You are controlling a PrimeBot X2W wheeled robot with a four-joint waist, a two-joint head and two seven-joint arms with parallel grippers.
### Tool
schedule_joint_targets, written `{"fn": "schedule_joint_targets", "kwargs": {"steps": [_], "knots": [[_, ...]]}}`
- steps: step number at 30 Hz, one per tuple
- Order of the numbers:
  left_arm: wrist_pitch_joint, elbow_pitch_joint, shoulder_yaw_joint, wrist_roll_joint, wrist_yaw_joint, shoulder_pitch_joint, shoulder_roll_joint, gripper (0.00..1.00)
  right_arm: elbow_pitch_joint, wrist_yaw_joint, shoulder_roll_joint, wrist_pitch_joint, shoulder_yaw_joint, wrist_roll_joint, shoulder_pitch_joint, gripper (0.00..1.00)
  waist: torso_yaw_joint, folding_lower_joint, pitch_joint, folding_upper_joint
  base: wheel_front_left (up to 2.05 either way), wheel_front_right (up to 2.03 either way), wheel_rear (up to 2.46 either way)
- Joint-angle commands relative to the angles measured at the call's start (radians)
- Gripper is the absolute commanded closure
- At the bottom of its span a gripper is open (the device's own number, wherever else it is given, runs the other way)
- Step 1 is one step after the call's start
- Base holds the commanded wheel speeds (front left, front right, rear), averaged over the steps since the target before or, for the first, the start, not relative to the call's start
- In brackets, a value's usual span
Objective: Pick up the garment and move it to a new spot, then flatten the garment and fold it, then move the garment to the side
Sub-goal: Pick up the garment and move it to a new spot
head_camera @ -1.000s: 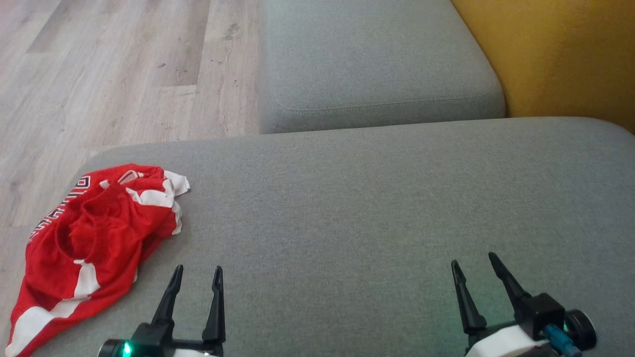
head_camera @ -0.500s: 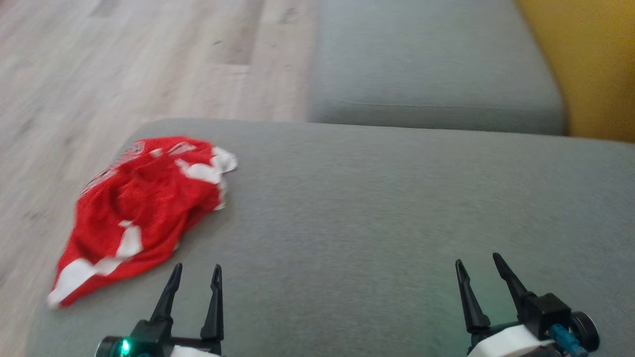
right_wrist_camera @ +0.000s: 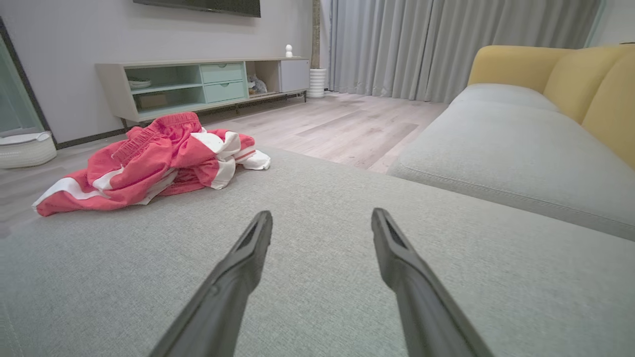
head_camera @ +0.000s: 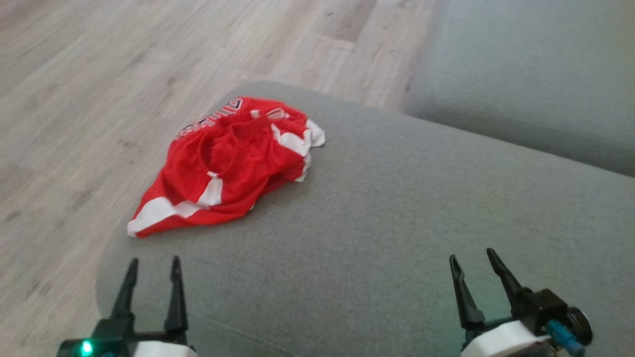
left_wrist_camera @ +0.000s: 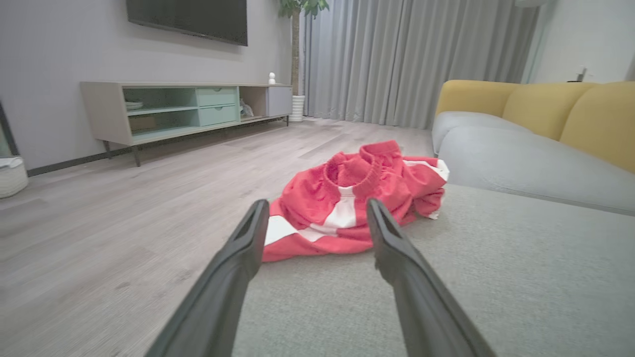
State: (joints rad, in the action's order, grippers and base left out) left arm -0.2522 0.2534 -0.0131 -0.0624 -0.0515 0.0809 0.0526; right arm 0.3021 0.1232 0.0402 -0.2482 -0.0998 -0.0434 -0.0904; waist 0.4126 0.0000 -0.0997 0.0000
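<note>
The garment (head_camera: 228,166) is a crumpled red piece with white stripes and lettering, lying near the left corner of a grey sofa cushion (head_camera: 397,223). My left gripper (head_camera: 153,263) stands open at the lower left, short of the garment (left_wrist_camera: 352,203), which lies straight ahead between its fingers in the left wrist view. My right gripper (head_camera: 471,257) is open at the lower right over bare cushion, with the garment (right_wrist_camera: 154,161) far off to its left. Nothing is held by either.
A second grey cushion (head_camera: 536,94) lies beyond a seam at the upper right, with yellow backrests (left_wrist_camera: 550,109) behind. Wooden floor (head_camera: 99,99) drops off left of the cushion's edge. A low TV cabinet (left_wrist_camera: 183,109), curtains and a white basket (right_wrist_camera: 25,148) stand far away.
The whole head view has swung to the left, so the garment now sits nearer the middle of the picture. The garment itself lies as before and both grippers stay open.
</note>
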Motion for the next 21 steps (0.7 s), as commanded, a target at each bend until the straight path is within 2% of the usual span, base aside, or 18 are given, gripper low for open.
{"fn": "schedule_joint_targets", "kwargs": {"steps": [1, 6, 13, 17, 21], "knots": [[-0.01, -0.044, 0.045, 0.006, 0.005, -0.043, 0.004, 0.0, -0.029, 0.008, 0.01, -0.014, -0.028, 0.006, 0.059, 0.0, 0.025, 0.0, 0.023, 0.0, 0.0, 0.0, 0.0], [-0.01, -0.088, 0.064, 0.023, -0.002, -0.06, 0.008, 0.0, -0.02, 0.008, 0.01, -0.014, -0.03, 0.025, 0.063, 0.0, 0.041, 0.0, 0.041, 0.0, 0.0, 0.0, 0.0], [-0.01, -0.149, 0.065, 0.054, -0.013, -0.179, 0.05, 0.0, -0.033, 0.008, 0.01, -0.014, 0.026, 0.04, 0.046, 0.0, 0.066, 0.0, 0.076, 0.0, 0.0, 0.0, 0.0], [-0.01, -0.182, 0.085, 0.043, -0.008, -0.325, 0.063, 0.0, -0.079, 0.008, 0.024, -0.014, 0.062, 0.087, 0.094, 0.0, 0.014, 0.0, 0.194, 0.0, 0.0, 0.0, 0.0], [-0.01, -0.111, 0.084, 0.044, -0.005, -0.49, 0.07, 0.0, -0.114, 0.008, 0.083, -0.014, 0.055, 0.103, 0.156, 0.0, -0.032, 0.0, 0.302, 0.0, 0.0, 0.0, 0.0]]}}
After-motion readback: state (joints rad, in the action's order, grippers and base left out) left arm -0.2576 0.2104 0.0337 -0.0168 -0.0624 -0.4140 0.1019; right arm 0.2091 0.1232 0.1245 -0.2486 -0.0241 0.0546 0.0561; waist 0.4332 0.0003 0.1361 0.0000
